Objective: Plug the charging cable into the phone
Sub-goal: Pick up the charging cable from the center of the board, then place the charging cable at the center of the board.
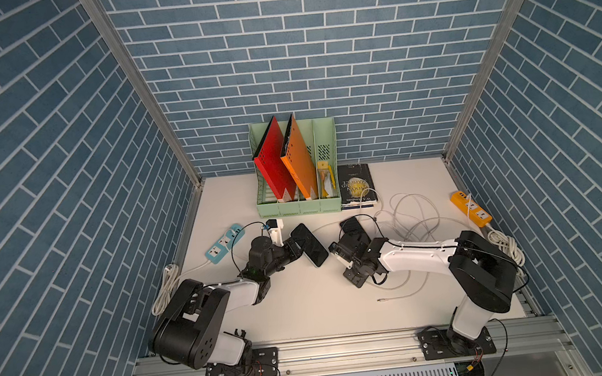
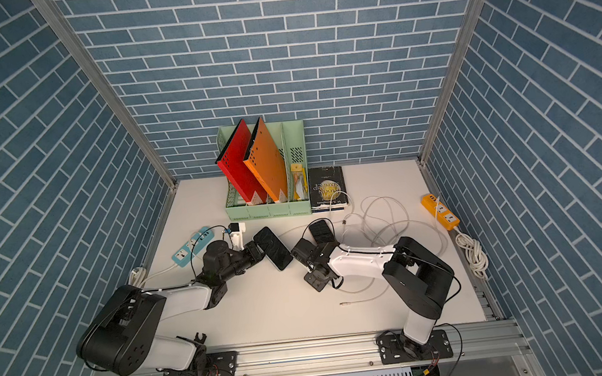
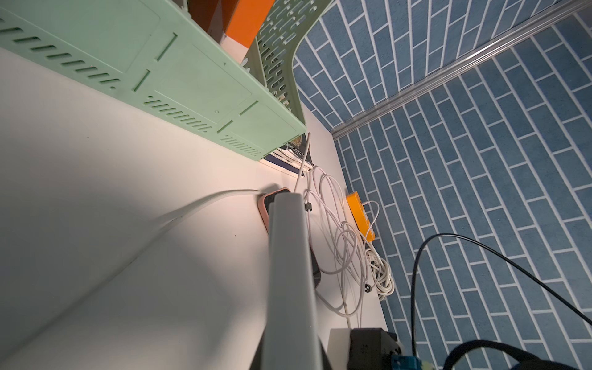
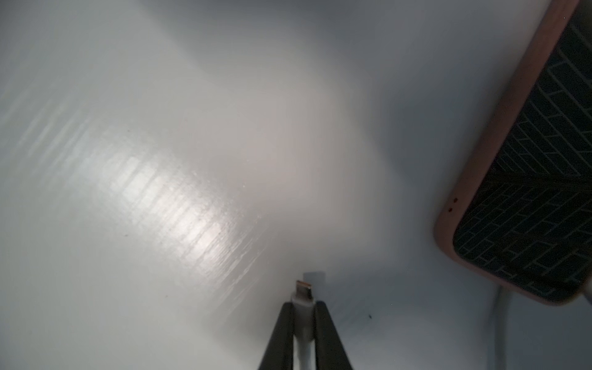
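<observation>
Down at the table (image 4: 160, 128), right tool (image 4: 303, 307) pinches cable plug (image 4: 303, 289).

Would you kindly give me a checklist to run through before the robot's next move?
1. Left claw shut on grey-edged phone: ok.
2. Right claw shut on charging cable plug: ok.
3. Plug tip exposed past the fingers: ok.
4. Plug aimed at held phone's port: not ok; only the pink-cased phone shows beside it.
5. Port unobstructed: cannot tell.
6. Slack in held cable: cannot tell; white cables tangle on the table.
</observation>
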{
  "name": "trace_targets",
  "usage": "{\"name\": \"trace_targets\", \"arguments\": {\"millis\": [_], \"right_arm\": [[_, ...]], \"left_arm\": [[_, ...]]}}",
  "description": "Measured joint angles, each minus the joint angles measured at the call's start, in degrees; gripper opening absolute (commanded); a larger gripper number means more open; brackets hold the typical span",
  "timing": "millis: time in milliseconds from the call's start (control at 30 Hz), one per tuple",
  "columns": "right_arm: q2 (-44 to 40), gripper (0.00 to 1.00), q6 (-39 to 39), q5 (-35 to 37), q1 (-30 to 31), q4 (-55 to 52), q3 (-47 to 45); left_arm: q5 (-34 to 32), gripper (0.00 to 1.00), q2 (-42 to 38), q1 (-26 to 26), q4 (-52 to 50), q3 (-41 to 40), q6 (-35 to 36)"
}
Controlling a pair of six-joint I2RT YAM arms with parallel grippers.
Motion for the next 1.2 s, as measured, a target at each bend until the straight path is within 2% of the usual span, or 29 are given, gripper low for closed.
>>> {"name": "trace_targets", "arguments": {"millis": [233, 567, 767, 1000, 1200], "right_arm": [[-2.29, 0.0, -0.09, -4.33, -0.35, 5.64, 0.55], [-14.43, 0.0, -0.76, -15.21, -3.28, 19.82, -0.35], [-12.85, 0.0, -1.18, -18.49, -3.74, 23.12, -3.15], [-10.67, 0.0, -1.11, -23.63, -3.8, 25.2, -6.6], [-5.29, 0.0, -1.14, -24.22, -3.82, 24.41, -6.16]], "left_arm": [[0.02, 0.0, 0.0, 0.0, 0.57, -0.02, -0.02], [0.44, 0.0, -2.82, 0.0, 5.25, -1.9, -0.26], [-0.31, 0.0, -6.19, 0.0, 5.68, -2.97, -0.22], [-1.81, 0.0, -6.45, 0.0, 5.51, -3.06, -0.07], [-9.35, 0.0, -11.04, 0.0, -1.95, -3.32, 2.4]]}}
